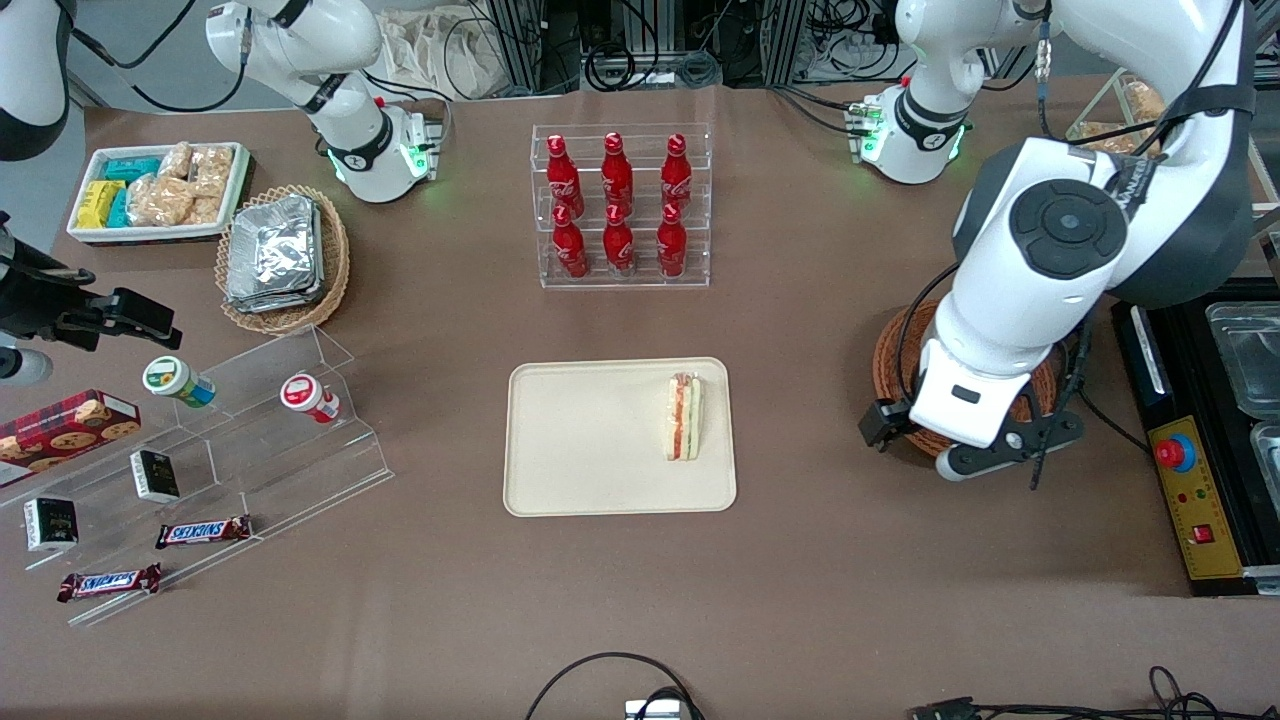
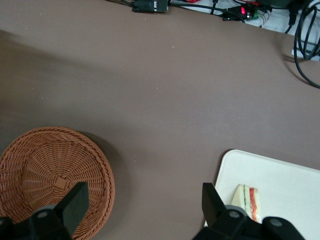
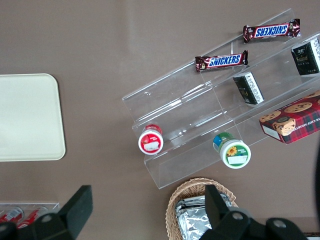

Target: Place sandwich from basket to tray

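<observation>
The sandwich (image 1: 684, 417) lies on the cream tray (image 1: 590, 450), near the tray's edge toward the working arm; its red and green filling shows. It also shows in the left wrist view (image 2: 248, 201), on the tray (image 2: 280, 180). The reddish-brown wicker basket (image 1: 890, 360) sits beside the tray, largely covered by my arm. In the left wrist view the basket (image 2: 45, 170) looks empty. My left gripper (image 1: 962, 432) hangs above the basket's edge nearest the tray. In the left wrist view the gripper (image 2: 145, 205) is open and empty over bare table between basket and tray.
A clear rack of red bottles (image 1: 620, 205) stands farther from the front camera than the tray. A tan basket of foil packets (image 1: 280, 255), a white snack bin (image 1: 155, 190) and an acrylic stand (image 1: 260, 430) lie toward the parked arm's end. A black control box (image 1: 1195, 480) sits at the working arm's end.
</observation>
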Available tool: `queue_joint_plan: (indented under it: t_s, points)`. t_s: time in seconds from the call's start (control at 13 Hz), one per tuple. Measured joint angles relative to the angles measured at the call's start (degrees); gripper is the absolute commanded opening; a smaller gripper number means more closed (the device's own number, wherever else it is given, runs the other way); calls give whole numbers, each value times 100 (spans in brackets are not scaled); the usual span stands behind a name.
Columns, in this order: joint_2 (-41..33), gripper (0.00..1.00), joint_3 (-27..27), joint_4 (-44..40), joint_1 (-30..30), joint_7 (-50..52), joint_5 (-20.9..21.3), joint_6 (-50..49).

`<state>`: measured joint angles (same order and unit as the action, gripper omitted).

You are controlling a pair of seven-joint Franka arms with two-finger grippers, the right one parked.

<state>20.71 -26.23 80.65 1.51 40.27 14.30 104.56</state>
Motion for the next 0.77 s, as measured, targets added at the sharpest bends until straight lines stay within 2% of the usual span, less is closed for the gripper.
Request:
queue_joint_plan:
  t_s: [0.46,0.77]
  points:
    - [-820,100,975,489,19,-1704,-711,-305]
    - [-1313,100,1685,687,-196,-2818,-1045,-776]
